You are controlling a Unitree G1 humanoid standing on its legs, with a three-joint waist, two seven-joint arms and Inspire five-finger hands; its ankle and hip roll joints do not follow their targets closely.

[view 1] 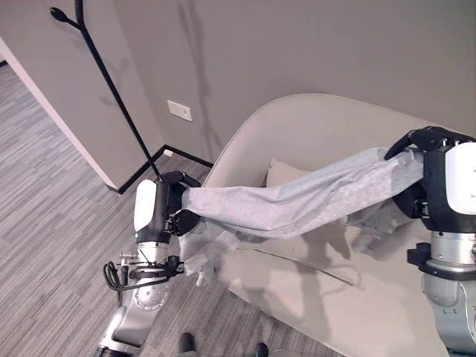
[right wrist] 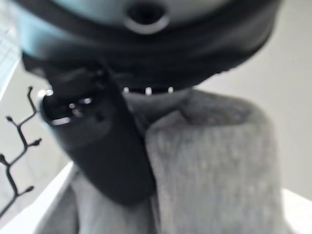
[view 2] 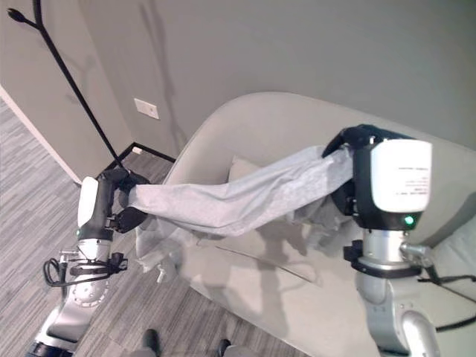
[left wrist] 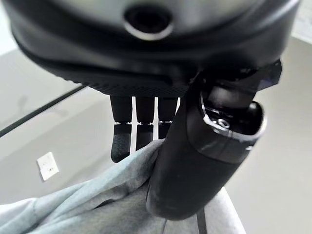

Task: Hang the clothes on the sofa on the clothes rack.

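Above beige curved fabric sofa: light grey soft cloth garment, limp, light; left hand and right hand clenched round opposite ends; gather bunched folds.

Pale grey heathered garment, beige sofa, black clothes rack, grey striped carpet.
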